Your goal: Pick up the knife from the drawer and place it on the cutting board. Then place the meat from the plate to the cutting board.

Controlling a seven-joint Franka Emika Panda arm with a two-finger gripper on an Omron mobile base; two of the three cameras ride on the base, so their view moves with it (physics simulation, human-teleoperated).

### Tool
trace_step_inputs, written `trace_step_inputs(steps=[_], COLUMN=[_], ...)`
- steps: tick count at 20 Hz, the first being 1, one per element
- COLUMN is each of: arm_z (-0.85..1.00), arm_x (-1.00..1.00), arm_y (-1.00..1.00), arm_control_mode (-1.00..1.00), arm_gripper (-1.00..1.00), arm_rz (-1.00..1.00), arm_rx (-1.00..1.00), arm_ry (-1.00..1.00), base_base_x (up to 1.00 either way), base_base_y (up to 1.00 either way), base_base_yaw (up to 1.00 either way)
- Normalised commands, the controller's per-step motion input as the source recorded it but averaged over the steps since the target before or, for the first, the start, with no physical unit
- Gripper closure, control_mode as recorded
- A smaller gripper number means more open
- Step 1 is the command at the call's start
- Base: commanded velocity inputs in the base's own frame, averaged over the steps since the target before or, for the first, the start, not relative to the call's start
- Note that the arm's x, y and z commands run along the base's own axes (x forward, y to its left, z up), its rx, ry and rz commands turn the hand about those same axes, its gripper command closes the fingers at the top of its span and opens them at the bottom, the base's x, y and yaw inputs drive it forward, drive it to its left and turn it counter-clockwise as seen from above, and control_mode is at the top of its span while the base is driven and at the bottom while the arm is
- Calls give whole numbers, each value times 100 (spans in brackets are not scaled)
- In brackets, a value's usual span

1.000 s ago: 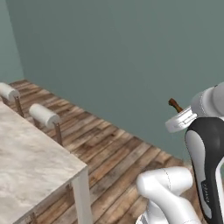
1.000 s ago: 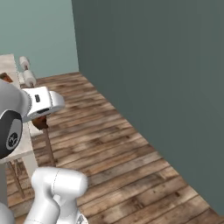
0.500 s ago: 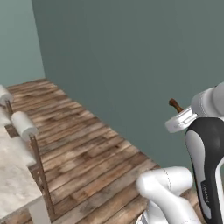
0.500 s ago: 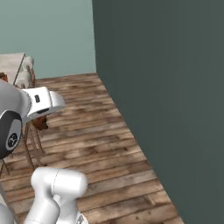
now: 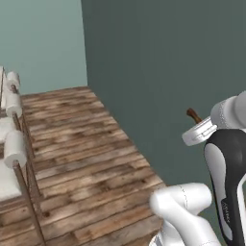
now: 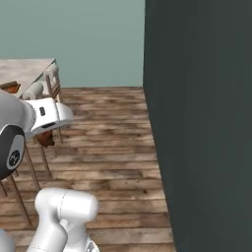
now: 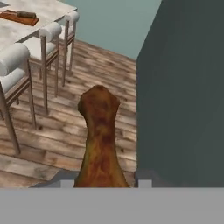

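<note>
Far table [image 7: 30, 30], pale marbled top: the reddish-brown wooden cutting board [image 7: 13, 18] lies flat on it, and a dark-handled knife [image 7: 25, 14] rests on the board, long axis along the board's length.

The meat [image 7: 99, 140], a glossy brown drumstick-shaped piece with a knobbed end, sits between the gripper [image 7: 103, 183] fingers. The jaws are wide apart around its thick end. Its long axis runs along the gripper, knobbed end pointing away from the hand.

Left base view: a brown tip of the meat [image 5: 194, 115] juts above the white wrist, against the dark grey-green wall [image 5: 158, 72]. Right base view: a brown patch of the meat [image 6: 46, 139] shows under the white hand, with chairs [image 6: 49, 83] and the table edge at far left.
</note>
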Motion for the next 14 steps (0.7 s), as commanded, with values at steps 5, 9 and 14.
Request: trace_step_inputs(steps=[5,9,14], arm_z=[0,0,0], arm_x=[0,0,0], arm_y=[0,0,0], arm_control_mode=[100,100,100], arm_gripper=[100,100,100], arm_rz=[0,0,0], arm_rx=[0,0,0], arm_ry=[0,0,0], base_base_x=[100,100,100], base_base_y=[-53,-56,-56], base_base_yaw=[60,64,66])
